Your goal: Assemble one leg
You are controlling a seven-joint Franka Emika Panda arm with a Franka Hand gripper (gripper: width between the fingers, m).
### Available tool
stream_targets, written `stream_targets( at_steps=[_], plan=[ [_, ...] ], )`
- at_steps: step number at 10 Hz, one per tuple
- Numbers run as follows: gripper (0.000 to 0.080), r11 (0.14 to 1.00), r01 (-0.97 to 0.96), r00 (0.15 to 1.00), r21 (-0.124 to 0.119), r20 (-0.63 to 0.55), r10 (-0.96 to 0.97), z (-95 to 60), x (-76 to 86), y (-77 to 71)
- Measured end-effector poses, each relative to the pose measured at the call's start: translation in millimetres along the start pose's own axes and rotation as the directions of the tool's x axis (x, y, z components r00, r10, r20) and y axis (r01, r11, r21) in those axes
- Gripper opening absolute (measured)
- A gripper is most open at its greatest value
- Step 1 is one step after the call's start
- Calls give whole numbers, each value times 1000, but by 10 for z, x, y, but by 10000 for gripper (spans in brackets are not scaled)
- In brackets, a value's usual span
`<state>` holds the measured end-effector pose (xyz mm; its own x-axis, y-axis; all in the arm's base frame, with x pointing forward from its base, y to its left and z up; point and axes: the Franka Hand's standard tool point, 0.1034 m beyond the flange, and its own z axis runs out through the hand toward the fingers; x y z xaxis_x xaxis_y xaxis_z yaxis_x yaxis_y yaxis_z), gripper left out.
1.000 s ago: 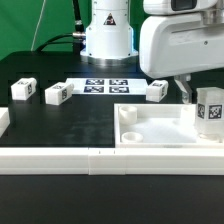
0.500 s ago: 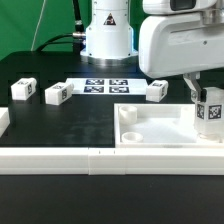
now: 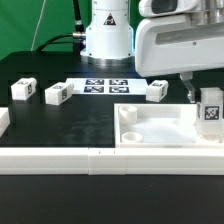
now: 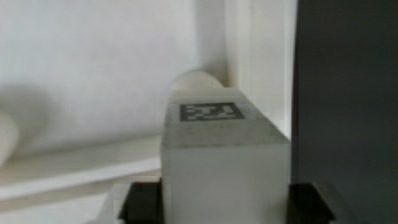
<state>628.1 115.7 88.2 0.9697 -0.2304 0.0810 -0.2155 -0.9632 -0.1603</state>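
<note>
My gripper (image 3: 205, 98) is shut on a white leg (image 3: 210, 113) with a square tag, held upright over the right side of the large white square tray-like part (image 3: 160, 130). In the wrist view the leg (image 4: 222, 150) fills the middle between the two black fingertips (image 4: 146, 203), with the gripper (image 4: 224, 205) closed on its sides. Three other legs lie on the black table: one (image 3: 23, 89) at the exterior view's left, one (image 3: 57, 94) next to it, and one (image 3: 156, 91) behind the tray part.
The marker board (image 3: 106, 86) lies in front of the robot base (image 3: 107, 35). A long white rail (image 3: 60, 158) runs along the table's front edge. A white block (image 3: 3, 120) sits at the exterior view's left edge.
The gripper with the leg has shifted slightly to the exterior view's left. The other legs have not moved.
</note>
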Motion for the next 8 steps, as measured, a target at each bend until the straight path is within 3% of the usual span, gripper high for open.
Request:
stream_targets(
  at_steps=[4, 5, 8],
  plan=[
    [294, 898, -440, 898, 6, -12, 440, 6, 17, 16],
    [294, 783, -622, 782, 23, -40, 623, 12, 15, 1],
    [294, 603, -797, 602, 42, -26, 798, 9, 15, 27]
  ],
)
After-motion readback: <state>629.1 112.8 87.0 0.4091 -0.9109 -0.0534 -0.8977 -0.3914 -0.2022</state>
